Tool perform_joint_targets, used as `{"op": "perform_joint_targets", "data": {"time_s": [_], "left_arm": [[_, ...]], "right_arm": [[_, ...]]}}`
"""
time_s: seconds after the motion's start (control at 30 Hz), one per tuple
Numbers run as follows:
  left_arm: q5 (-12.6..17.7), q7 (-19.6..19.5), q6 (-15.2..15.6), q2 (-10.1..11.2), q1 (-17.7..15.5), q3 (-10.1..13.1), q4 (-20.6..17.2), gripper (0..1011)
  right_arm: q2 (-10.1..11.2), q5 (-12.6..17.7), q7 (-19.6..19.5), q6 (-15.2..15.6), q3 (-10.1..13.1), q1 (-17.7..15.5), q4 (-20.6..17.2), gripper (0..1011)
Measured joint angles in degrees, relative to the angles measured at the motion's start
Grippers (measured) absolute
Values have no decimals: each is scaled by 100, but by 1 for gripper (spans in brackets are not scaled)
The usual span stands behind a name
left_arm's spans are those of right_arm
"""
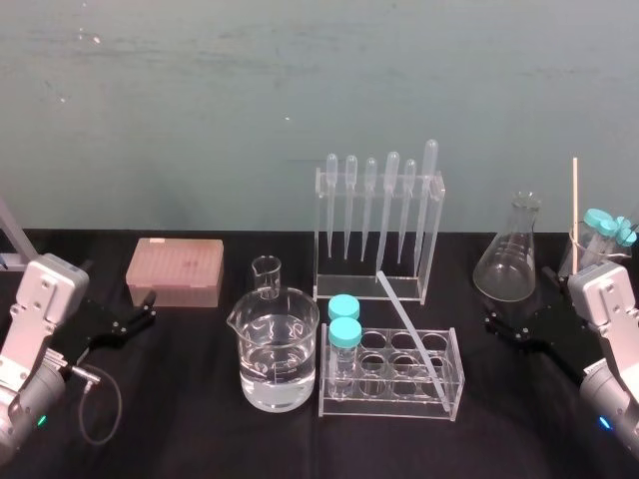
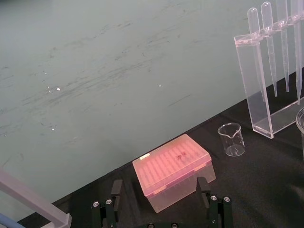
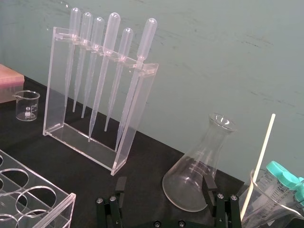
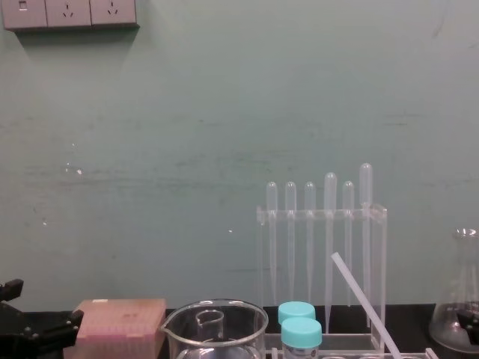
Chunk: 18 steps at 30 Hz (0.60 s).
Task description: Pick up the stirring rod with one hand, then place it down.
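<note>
Tube rack, slanted stirring rod

- Six pipettes
- One pipette stand
- One test-tube rack
- At least four teal-capped tubes
- Three beakers
- One conical flask
- One pink tip box
- One stirring rod
- One thin pale stick

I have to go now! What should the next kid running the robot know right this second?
Left gripper: open, low at the table's left, near the pink box.
Right gripper: open, low on the right, near the flask.
Stirring rod: leaning tilted in the tube rack, mid-table, no gripper touching it.
Done: nothing yet.
Left: grasp the rod with one gripper, lift it, set it down.
</note>
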Motion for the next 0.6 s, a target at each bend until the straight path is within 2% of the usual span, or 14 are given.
{"op": "perform_joint_targets", "data": {"time_s": [0.07,0.2,0.3,0.33,0.37,0.43,0.53,0.57,0.6], "left_arm": [[0,0,0,0,0,0,0,1000],[0,0,0,0,0,0,0,1000],[0,0,0,0,0,0,0,1000],[0,0,0,0,0,0,0,1000],[0,0,0,0,0,0,0,1000],[0,0,1,0,0,0,0,1000],[0,0,0,0,0,0,0,1000],[0,0,0,0,0,0,0,1000],[0,0,0,1,0,0,0,1000]], "right_arm": [[0,0,0,0,0,0,0,1003],[-8,-98,-60,-385,109,-85,-41,1003],[-4,-385,-169,-1049,188,-170,-143,1003],[-4,-385,-169,-1049,188,-170,-143,1003],[-3,-487,-173,-1298,203,-182,-189,1003],[1,-579,-157,-1534,202,-183,-246,1003],[19,-748,113,-2096,110,-129,-355,1003],[19,-748,113,-2096,110,-129,-355,1003],[23,-767,271,-2283,57,-91,-370,1003]]}}
